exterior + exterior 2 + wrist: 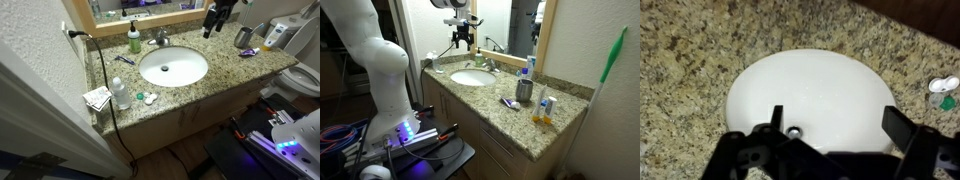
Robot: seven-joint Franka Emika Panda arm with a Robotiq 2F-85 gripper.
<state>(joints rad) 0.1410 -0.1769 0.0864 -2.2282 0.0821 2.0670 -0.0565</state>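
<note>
The gripper point(836, 120) hangs wide open, holding nothing, above the white sink point(810, 85). A green bottle point(134, 41) stands on the surface point(232, 66) nearby.

Bathroom vanity under even, warm indoor light; all views soft.
Wrist view: the white sink basin point(810, 90) is bright, nearly shadowless; the gripper point(835, 122) at 6 o'clock is a dark, blurred silhouette. In an exterior view a purple light strip point(408, 130) glows at 7 o'clock, and the granite countertop point(485, 107) is evenly lit.
</note>
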